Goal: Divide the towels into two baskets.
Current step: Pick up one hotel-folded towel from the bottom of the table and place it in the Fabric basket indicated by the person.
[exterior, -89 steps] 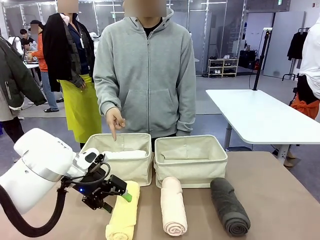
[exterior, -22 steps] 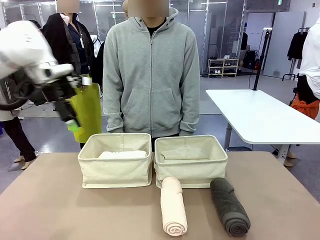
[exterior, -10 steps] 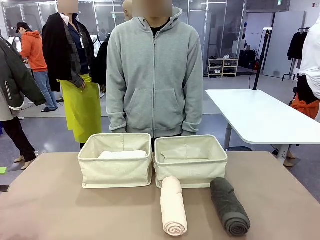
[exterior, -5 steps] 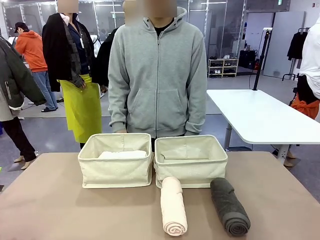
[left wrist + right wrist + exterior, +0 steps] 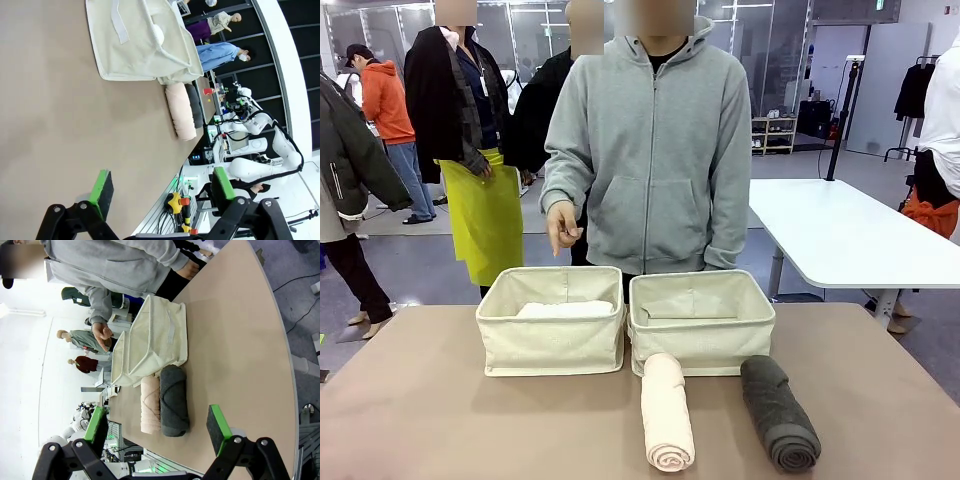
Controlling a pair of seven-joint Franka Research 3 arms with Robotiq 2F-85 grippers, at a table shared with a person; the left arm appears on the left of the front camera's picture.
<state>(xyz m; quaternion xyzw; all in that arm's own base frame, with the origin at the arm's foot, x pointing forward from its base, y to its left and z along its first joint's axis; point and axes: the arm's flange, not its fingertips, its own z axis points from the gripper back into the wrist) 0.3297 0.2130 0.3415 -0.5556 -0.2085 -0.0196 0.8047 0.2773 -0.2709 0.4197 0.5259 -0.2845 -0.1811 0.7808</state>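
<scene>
A: front?
B: white towel (image 5: 565, 310) in left basket (image 5: 550, 335). peach towel (image 5: 666, 412) and grey towel (image 5: 778, 412) on surface (image 5: 470, 420), just before right basket (image 5: 702, 340). person's hand (image 5: 561, 222) raised behind left basket.
A: wrists?
B: left claw (image 5: 162, 185) spread, empty, over bare surface. right claw (image 5: 156, 422) spread, empty, grey towel nearest.

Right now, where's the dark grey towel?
Front view: the dark grey towel lies on the table, right of the peach-pink towel, just in front of the right basket.

The place looks like an open lab hall: glass partition walls (image 5: 740, 40) span the top of the frame, a white desk (image 5: 840, 235) stands at right, a low shelf rack (image 5: 767, 135) sits behind it, and the floor (image 5: 420, 260) is grey.
</scene>
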